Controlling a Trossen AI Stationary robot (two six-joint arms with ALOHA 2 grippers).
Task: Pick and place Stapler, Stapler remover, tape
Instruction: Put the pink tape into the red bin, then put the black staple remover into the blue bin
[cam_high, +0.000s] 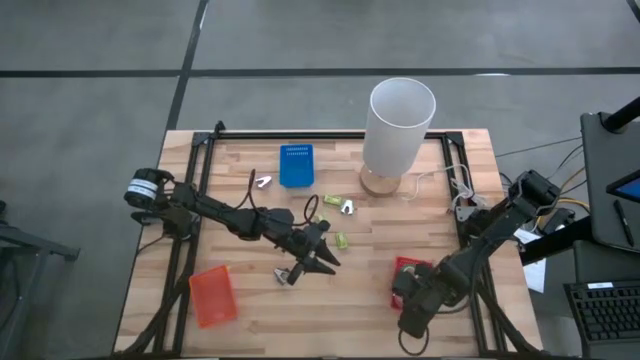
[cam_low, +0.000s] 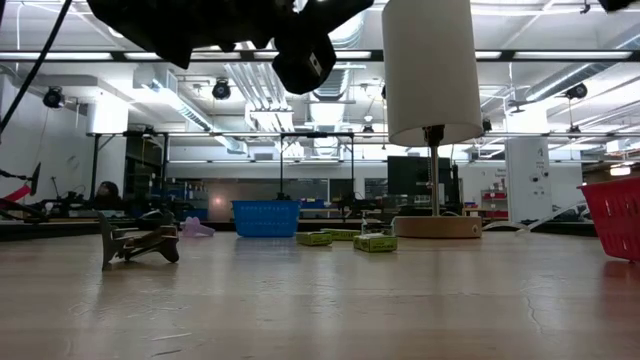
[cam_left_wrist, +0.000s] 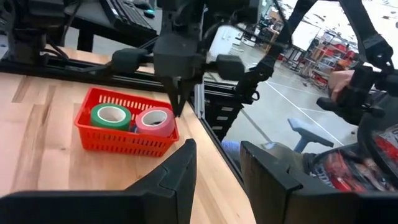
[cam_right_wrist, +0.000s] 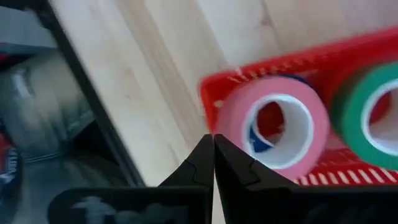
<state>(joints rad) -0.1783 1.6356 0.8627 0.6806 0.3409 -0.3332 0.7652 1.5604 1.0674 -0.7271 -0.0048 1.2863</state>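
A red basket (cam_left_wrist: 124, 140) near the table's right side holds a green tape roll (cam_left_wrist: 111, 116), a pink roll (cam_left_wrist: 155, 121) and a blue roll (cam_right_wrist: 258, 140) under the pink one. My right gripper (cam_right_wrist: 214, 149) is shut and points down over the basket's corner, beside the pink roll (cam_right_wrist: 273, 127). My left gripper (cam_high: 322, 256) is open and empty above the table's middle. A small dark stapler-like tool (cam_high: 288, 272) rests on the table just beside it and also shows in the low view (cam_low: 140, 245).
A tall white lamp (cam_high: 398, 125) stands at the back. A blue tray (cam_high: 296, 165) sits far left of it and an orange tray (cam_high: 212, 295) near the front left. Small green pieces (cam_high: 342, 240), a silver piece (cam_high: 347, 206) and a pale piece (cam_high: 263, 182) lie mid-table.
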